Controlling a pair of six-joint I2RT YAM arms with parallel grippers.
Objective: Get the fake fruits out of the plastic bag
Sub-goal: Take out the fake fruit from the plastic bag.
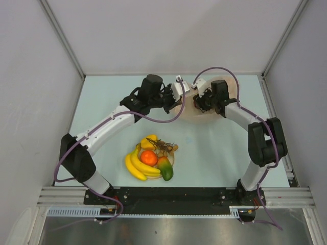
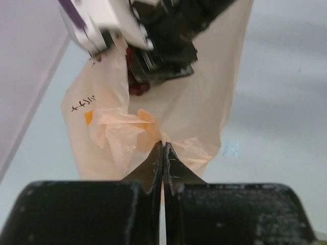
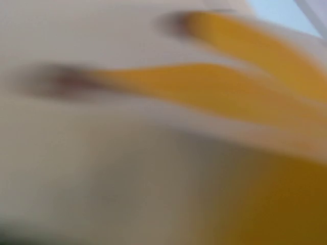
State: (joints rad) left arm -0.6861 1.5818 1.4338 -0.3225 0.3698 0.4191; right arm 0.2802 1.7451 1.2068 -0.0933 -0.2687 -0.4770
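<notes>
Plastic bag: one. Thin, peach-beige, translucent. At the far middle of the counter, slightly right of centre, well apart from the plate. Long axis roughly left to right in the top view, right end a little farther. Largely covered there by both wrists. One small orange printed mark and one line of black lettering legible from the left wrist. Direction of the mouth not discernible.

Fake fruits, counted:
- Banana bunch: one, yellow, curved along the near-left rim of the plate, long axis running far to near.
- Orange ball: one, mid-plate, touching the bananas.
- Yellow pepper-shaped piece: one, at the far side of the plate.
- Mango: one, green and red, at the near-right rim, long axis far to near.
- Grape bunch: one, dark red, at the bag, mostly hidden under the right claw; inside or behind the film not certain.

Plate: one, round, cream, near centre; brown twiggy bunch lying on it.

Left claw: fingers pressed together, pinching a crumpled fold of the bag's edge.

Right claw: at the bag just above the grapes; spread or closed cannot be told. Right wrist view blurred throughout: only beige and orange-yellow smears.
</notes>
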